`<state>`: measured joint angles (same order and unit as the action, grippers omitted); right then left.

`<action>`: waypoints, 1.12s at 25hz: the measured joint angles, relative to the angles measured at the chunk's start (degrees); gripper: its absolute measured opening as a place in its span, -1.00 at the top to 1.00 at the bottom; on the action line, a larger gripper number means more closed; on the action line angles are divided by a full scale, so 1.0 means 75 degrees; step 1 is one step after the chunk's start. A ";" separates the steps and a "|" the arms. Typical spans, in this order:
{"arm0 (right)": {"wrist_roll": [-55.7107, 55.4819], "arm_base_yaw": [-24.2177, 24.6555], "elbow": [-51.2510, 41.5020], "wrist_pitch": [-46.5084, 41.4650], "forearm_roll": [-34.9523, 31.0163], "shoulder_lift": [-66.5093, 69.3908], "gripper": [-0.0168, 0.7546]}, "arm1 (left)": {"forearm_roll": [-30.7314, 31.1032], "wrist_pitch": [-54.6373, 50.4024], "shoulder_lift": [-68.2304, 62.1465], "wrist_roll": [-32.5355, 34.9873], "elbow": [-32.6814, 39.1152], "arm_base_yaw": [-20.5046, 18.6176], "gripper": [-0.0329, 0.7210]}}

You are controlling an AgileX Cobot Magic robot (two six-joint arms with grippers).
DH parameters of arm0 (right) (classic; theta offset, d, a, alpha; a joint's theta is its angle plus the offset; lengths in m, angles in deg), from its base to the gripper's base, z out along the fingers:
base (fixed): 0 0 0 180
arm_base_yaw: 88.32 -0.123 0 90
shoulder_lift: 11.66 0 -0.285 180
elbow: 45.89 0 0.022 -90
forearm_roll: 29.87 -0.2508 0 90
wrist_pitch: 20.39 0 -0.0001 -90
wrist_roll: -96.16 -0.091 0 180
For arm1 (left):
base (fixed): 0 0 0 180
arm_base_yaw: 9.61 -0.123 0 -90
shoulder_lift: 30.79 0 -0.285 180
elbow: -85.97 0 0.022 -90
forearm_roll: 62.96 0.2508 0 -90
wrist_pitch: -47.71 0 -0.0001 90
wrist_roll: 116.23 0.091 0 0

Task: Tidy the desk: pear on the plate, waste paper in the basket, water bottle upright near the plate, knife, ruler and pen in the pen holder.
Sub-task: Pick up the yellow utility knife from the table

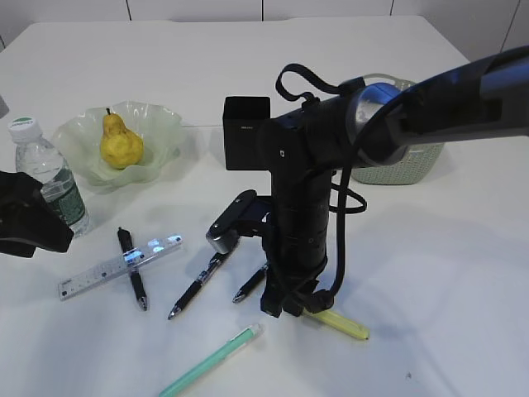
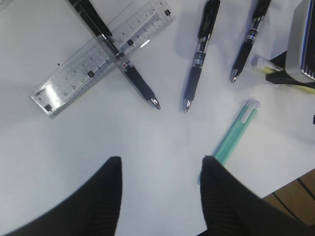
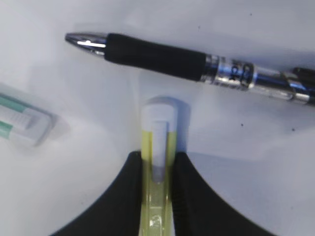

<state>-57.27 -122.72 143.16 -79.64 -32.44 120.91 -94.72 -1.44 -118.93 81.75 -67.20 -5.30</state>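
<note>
The pale yellow knife (image 1: 343, 324) lies flat on the desk (image 1: 463, 273) at the front. My right gripper (image 3: 158, 156) reaches down over it, and both fingers press the sides of the knife (image 3: 158, 132), whose whitish end sticks out ahead. My left gripper (image 2: 161, 164) hovers open over bare desk, holding nothing. The clear ruler (image 2: 98, 59) lies across a black pen (image 1: 132, 269). The pear (image 1: 121, 145) sits in the plate (image 1: 161, 124). The water bottle (image 1: 45, 175) stands upright beside the plate. The pen holder (image 1: 245, 132) stands mid-desk. My right arm partly hides the basket (image 1: 405, 165). No waste paper is in view.
Two more black pens (image 1: 202, 281) (image 1: 250, 284) lie just left of my right gripper (image 1: 289, 310). One black pen (image 3: 162, 56) crosses just beyond the knife's tip. A mint-green pen (image 1: 211, 360) lies near the front edge.
</note>
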 joint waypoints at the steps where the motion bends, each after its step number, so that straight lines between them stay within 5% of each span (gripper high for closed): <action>1: 0.0000 0.0000 0.0000 -0.0015 0.0000 0.0000 0.62 | 0.0000 0.0000 0.0000 0.0000 0.0000 0.0000 -0.05; 20: -0.0516 0.0000 0.2071 -0.1381 0.0000 -0.0345 0.62 | 0.0000 0.0000 0.0000 0.0000 0.0000 0.0000 -0.04; 28: -0.1273 0.0730 0.3497 -0.0902 -0.0149 -0.0447 0.63 | 0.0000 0.0000 0.0000 0.0000 0.0000 0.0000 -0.03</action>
<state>-66.82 -117.25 169.38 -86.40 -33.56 117.56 -94.72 -1.44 -118.93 81.75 -67.20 -5.30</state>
